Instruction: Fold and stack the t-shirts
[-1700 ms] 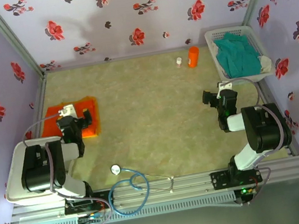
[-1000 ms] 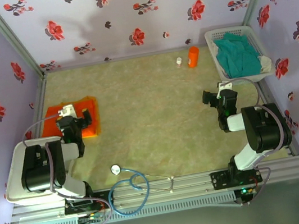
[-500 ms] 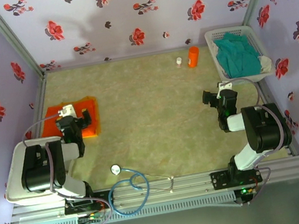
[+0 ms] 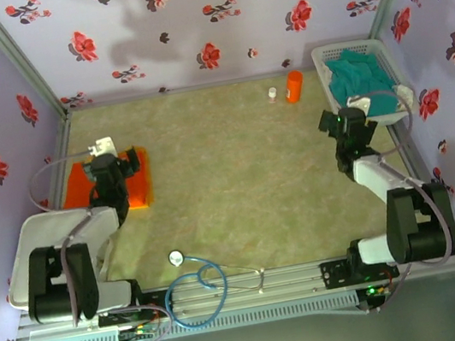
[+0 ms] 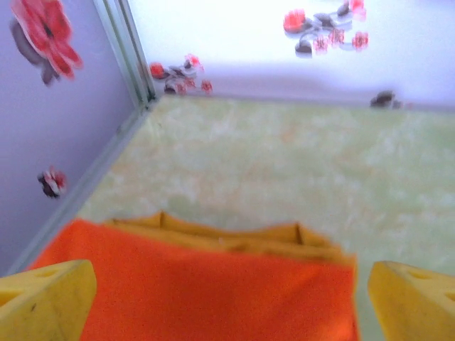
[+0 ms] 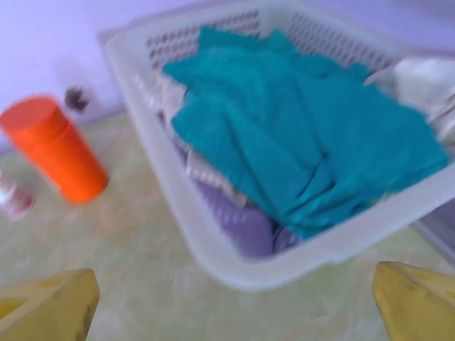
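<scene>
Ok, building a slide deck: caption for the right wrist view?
Open right gripper faces a white basket holding the teal t-shirt, an orange cup beside it.

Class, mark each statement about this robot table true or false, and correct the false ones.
1. The teal t-shirt lies in the white basket. True.
2. The orange t-shirt is in the basket too. False: it lies folded on the table, below the left gripper.
3. The left gripper and the right gripper are both open. True.
4. The right gripper holds the orange cup. False: the cup stands free beside the basket.
5. A stethoscope lies near the arms' bases. True.
</scene>
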### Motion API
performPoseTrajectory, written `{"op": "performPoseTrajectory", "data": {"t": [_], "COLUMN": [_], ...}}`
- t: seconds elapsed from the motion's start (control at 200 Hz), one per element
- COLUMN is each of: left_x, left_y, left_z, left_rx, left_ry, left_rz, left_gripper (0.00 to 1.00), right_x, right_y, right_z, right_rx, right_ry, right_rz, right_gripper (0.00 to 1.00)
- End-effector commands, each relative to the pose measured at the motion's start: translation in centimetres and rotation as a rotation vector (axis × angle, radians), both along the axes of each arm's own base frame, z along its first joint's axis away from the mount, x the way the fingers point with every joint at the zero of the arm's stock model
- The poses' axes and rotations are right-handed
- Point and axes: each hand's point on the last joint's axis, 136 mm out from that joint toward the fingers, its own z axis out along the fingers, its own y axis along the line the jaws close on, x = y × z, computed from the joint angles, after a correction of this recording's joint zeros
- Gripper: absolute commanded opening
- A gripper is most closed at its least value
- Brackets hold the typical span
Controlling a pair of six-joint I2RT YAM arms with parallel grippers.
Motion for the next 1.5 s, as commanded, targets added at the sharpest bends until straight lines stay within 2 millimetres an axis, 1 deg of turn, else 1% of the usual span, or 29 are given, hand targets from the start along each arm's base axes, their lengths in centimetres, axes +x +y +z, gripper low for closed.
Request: {"op": "performPoseTrajectory", "data": {"t": [0.0,0.065,0.11,0.225,0.285,0.3,0.35,0.385,0.435,0.56,0.57,0.595,0.64,0.69,0.815,0.855,0.925,0.945,1.045,1.125,1.22,1.295,1.315,1.395,1.43,1.46,1.48,1.485,1.49], "left_x": [-1.2,-1.2,-1.0,-1.5,-1.9,-2.0,-2.4,-2.7,-3.4,-5.0,-5.1,-5.4,-6.0,-6.5,-7.8,-8.2,-8.8,-8.9,-9.4,-9.6,-9.7,-9.7,-9.7,-9.7,-9.7,-9.7,-9.8,-9.7,-9.7], "left_y": [0.4,-0.7,-1.9,-5.0,-6.6,-6.9,-8.2,-9.0,-10.2,-12.9,-13.1,-13.7,-14.5,-15.3,-17.8,-18.6,-19.6,-19.8,-20.6,-20.8,-20.8,-20.8,-20.8,-20.8,-20.8,-20.8,-20.8,-20.8,-20.8], "left_z": [0.3,1.0,1.4,1.2,0.9,0.9,0.5,0.4,0.0,-1.3,-1.4,-1.7,-2.4,-3.2,-4.5,-5.0,-5.9,-6.1,-6.9,-7.1,-7.1,-7.1,-7.2,-7.3,-7.4,-7.4,-7.4,-7.5,-7.4], "left_rx": [-0.069,-0.127,-0.162,-0.197,-0.210,-0.216,-0.230,-0.242,-0.251,-0.242,-0.242,-0.241,-0.242,-0.247,-0.264,-0.263,-0.262,-0.261,-0.251,-0.242,-0.233,-0.224,-0.222,-0.218,-0.217,-0.218,-0.217,-0.217,-0.217], "left_ry": [0.127,0.173,0.199,0.302,0.336,0.341,0.363,0.377,0.398,0.439,0.443,0.452,0.470,0.489,0.509,0.513,0.533,0.539,0.569,0.578,0.580,0.584,0.587,0.590,0.592,0.595,0.597,0.597,0.597], "left_rz": [0.084,0.070,0.034,-0.057,-0.107,-0.117,-0.159,-0.179,-0.212,-0.283,-0.287,-0.302,-0.319,-0.338,-0.394,-0.415,-0.433,-0.436,-0.453,-0.460,-0.467,-0.469,-0.469,-0.470,-0.470,-0.470,-0.469,-0.469,-0.470], "left_gripper": [0.97,0.97,0.97,0.98,0.98,0.98,0.98,0.98,0.97,0.97,0.97,0.97,0.97,0.97,0.97,0.97,0.97,0.97,0.97,0.97,0.97,0.97,0.97,0.97,0.97,0.97,0.97,0.97,0.97], "right_x": [-2.0,-1.2,-0.7,1.2,2.4,2.7,4.0,4.8,6.0,8.8,8.8,9.2,10.0,10.8,12.3,12.8,13.2,13.2,14.1,15.3,15.3,15.3,15.2,15.1,15.0,15.0,14.9,14.9,14.9], "right_y": [-2.5,-2.6,-3.0,-4.0,-4.6,-4.8,-5.2,-5.5,-5.9,-7.2,-7.3,-7.6,-7.8,-8.4,-9.8,-10.2,-10.9,-11.1,-11.1,-10.0,-9.7,-9.4,-9.3,-9.0,-8.9,-9.0,-8.9,-8.9,-8.9], "right_z": [-0.5,0.3,0.8,1.6,1.5,1.2,1.1,0.6,0.4,-1.6,-1.6,-2.4,-2.6,-3.5,-4.9,-5.9,-7.0,-7.7,-9.3,-9.7,-10.2,-10.5,-10.8,-11.5,-11.8,-11.9,-12.0,-11.9,-11.9], "right_rx": [0.044,0.073,0.104,0.200,0.243,0.255,0.286,0.288,0.282,0.302,0.302,0.311,0.321,0.324,0.310,0.305,0.298,0.296,0.269,0.284,0.293,0.306,0.307,0.314,0.316,0.317,0.316,0.317,0.317], "right_ry": [0.204,0.257,0.269,0.244,0.220,0.224,0.215,0.224,0.222,0.268,0.267,0.289,0.294,0.305,0.319,0.340,0.392,0.415,0.487,0.491,0.506,0.517,0.522,0.532,0.541,0.547,0.550,0.550,0.550], "right_rz": [-0.202,-0.221,-0.245,-0.281,-0.307,-0.314,-0.323,-0.332,-0.338,-0.359,-0.360,-0.369,-0.367,-0.377,-0.393,-0.395,-0.411,-0.414,-0.376,-0.303,-0.290,-0.273,-0.272,-0.258,-0.251,-0.251,-0.250,-0.250,-0.250], "right_gripper": [0.99,0.99,0.99,0.99,0.99,0.99,0.99,0.99,0.99,0.96,0.96,0.96,0.96,0.94,0.92,0.91,0.90,0.89,0.88,0.83,0.79,0.77,0.76,0.64,0.54,0.44,0.36,0.32,0.32]}}
